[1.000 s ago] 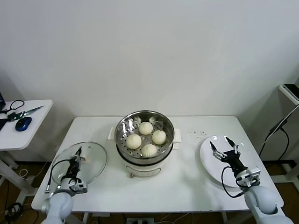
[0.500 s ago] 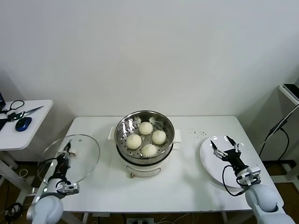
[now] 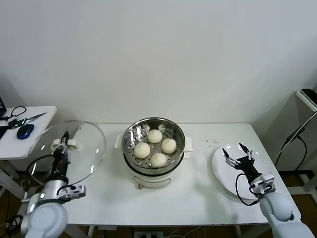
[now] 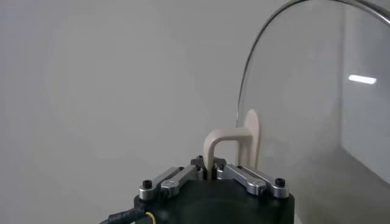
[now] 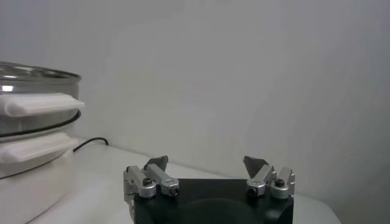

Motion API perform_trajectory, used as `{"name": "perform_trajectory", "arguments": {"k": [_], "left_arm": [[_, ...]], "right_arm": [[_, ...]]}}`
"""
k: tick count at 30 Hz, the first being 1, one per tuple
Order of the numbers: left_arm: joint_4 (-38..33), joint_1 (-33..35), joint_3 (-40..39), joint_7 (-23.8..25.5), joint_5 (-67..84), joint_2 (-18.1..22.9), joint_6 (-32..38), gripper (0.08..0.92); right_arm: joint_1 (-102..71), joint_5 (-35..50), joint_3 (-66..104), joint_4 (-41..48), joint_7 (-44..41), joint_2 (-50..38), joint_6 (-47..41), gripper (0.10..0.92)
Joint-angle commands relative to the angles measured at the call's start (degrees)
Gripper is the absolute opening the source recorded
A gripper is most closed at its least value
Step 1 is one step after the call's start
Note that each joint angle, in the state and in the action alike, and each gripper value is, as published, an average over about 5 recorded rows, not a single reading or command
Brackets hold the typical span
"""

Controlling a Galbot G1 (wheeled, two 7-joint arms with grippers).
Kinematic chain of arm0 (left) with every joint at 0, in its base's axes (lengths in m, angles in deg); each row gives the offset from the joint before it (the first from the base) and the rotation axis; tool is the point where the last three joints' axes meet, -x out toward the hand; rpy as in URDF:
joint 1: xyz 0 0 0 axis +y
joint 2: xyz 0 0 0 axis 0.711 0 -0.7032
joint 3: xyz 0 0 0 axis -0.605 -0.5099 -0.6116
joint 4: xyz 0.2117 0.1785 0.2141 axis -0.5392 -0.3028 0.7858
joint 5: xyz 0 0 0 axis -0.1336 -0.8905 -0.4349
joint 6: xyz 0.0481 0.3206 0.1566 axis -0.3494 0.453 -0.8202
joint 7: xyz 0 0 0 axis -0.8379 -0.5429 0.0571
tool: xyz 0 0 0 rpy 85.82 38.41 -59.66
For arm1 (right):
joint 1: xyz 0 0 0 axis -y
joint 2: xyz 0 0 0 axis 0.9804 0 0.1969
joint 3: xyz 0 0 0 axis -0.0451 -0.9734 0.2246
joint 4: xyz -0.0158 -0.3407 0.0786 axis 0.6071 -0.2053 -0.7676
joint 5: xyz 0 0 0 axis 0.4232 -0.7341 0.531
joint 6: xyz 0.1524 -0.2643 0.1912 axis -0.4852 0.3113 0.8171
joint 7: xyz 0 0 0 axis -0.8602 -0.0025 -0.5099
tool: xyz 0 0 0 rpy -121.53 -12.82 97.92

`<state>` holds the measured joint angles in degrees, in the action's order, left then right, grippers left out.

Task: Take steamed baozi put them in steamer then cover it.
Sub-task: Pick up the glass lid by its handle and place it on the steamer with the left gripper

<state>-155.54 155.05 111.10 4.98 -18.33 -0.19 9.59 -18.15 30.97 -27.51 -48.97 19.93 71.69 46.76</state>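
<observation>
Several cream-white baozi (image 3: 155, 135) lie in the shiny steel steamer (image 3: 130, 134) at the table's middle; its white side handle (image 5: 36, 103) shows in the right wrist view. The clear glass cover (image 3: 84, 146) is lifted off the table at the left, held roughly level. My left gripper (image 3: 63, 144) is shut on its cream handle (image 4: 226, 146). My right gripper (image 3: 235, 151) hovers open over the white plate at the right, nothing between its fingers.
A flat white plate (image 3: 222, 174) lies at the table's right edge. A small side table (image 3: 34, 134) at the far left holds a blue mouse (image 3: 25, 131) and scissors (image 3: 25, 120). Dark specks (image 3: 209, 142) dot the tabletop behind the plate.
My left gripper has lifted the cover off the table and up to the left, keeping it roughly level. The right gripper has barely shifted.
</observation>
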Motion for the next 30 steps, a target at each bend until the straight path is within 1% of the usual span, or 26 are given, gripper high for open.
{"name": "perform_trajectory", "arguments": {"k": [1, 5, 8, 12, 17, 22, 27, 30], "left_arm": [[-6.1, -20.6, -28.0, 15.1, -2.0, -8.9, -19.6, 0.151], [-2.4, -28.6, -35.0, 21.2, -7.8, -2.8, -19.8, 0.151], [0.8, -31.0, -37.8, 24.0, -12.0, 2.5, -19.8, 0.151], [4.7, -31.2, -39.6, 25.8, -16.7, 8.6, -19.8, 0.151], [8.6, -31.5, -40.4, 25.5, -20.5, 16.3, -19.8, 0.151], [11.7, -31.8, -40.6, 25.1, -20.9, 20.9, -19.8, 0.151], [14.5, -31.7, -41.2, 23.4, -20.1, 23.8, -19.8, 0.151], [16.2, -31.7, -41.7, 23.0, -20.2, 24.7, -19.8, 0.151]], "right_arm": [[0.7, -0.9, -0.2, 1.4, 0.1, 0.0, 0.1, 0.823], [0.8, -1.5, 0.3, 2.0, 0.0, 0.5, 0.3, 0.823], [0.7, -2.1, 0.8, 2.5, -0.2, 0.7, 0.6, 0.823], [0.5, -2.5, 1.3, 3.0, -0.4, 0.7, 0.9, 0.823], [0.5, -2.7, 1.9, 3.8, -0.4, 0.6, 1.3, 0.823], [0.4, -3.0, 2.1, 4.2, -0.4, 0.6, 1.4, 0.823], [0.4, -3.3, 2.2, 4.7, -0.5, 0.7, 1.6, 0.823], [0.4, -3.6, 2.4, 5.0, -0.7, 0.9, 1.8, 0.823]]}}
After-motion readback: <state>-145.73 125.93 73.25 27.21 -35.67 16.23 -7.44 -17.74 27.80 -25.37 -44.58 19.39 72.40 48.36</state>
